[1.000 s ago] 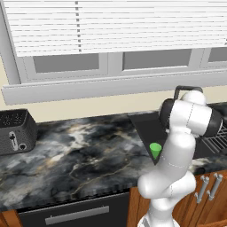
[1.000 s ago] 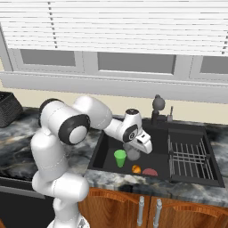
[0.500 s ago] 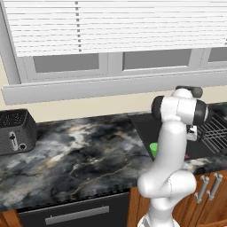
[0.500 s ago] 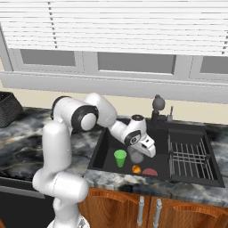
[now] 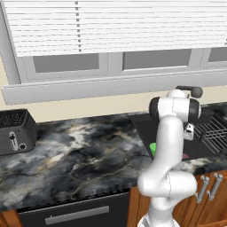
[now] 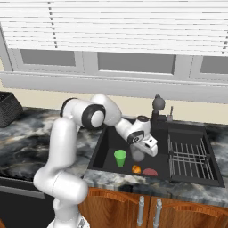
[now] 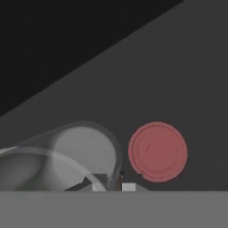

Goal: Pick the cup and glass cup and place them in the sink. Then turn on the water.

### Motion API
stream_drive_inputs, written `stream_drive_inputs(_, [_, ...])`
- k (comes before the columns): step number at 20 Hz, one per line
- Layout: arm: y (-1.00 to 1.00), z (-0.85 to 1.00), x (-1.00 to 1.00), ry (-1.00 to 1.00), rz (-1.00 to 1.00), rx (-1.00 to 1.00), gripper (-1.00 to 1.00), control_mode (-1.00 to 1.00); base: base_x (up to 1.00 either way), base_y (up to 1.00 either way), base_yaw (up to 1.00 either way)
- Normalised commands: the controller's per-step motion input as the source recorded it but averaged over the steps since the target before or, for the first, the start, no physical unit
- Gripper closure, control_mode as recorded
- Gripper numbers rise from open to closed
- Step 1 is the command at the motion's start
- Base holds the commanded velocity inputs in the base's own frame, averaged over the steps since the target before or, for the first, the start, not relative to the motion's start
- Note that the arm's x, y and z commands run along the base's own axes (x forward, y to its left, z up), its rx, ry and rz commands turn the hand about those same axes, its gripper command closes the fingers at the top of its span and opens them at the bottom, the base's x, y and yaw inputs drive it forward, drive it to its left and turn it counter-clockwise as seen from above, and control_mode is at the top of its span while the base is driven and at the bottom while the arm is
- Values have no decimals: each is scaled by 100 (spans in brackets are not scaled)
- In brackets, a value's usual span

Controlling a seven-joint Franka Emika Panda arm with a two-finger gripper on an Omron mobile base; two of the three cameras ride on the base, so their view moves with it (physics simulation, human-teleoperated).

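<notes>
**Glass cup going down into sink**

Glass cup [image 6: 137, 154] is low inside the sink [image 6: 103, 147], right of the green cup [image 6: 120, 158], which already stands on the basin floor; a sec ago the tumbler was carried higher. Gripper [image 6: 143, 150] w/ fingers clamped on its wall – hand view looks down into it [image 7: 67, 156], red disc [image 7: 157, 152] beside. Judged: 1st cup done, 2nd nearly placed, faucet [image 6: 156, 107] not on yet. Arm reaches fwd over basin, elbow up, wrist angled down.
</notes>
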Motion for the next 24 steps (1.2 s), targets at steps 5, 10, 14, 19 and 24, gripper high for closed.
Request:
stream_drive_inputs(5, [0,-35,52,0,0,0,100,-100,0,0,0])
stream_drive_inputs(10, [0,-42,30,0,0,0,100,-100,0,0,0])
stream_drive_inputs(14, [-2,-39,14,0,0,0,100,-100,0,0,0])
stream_drive_inputs(19, [-11,-30,6,-1,0,0,100,-100,0,0,0])
stream_drive_inputs(24, [-14,-36,7,0,0,0,100,-100,0,0,0])
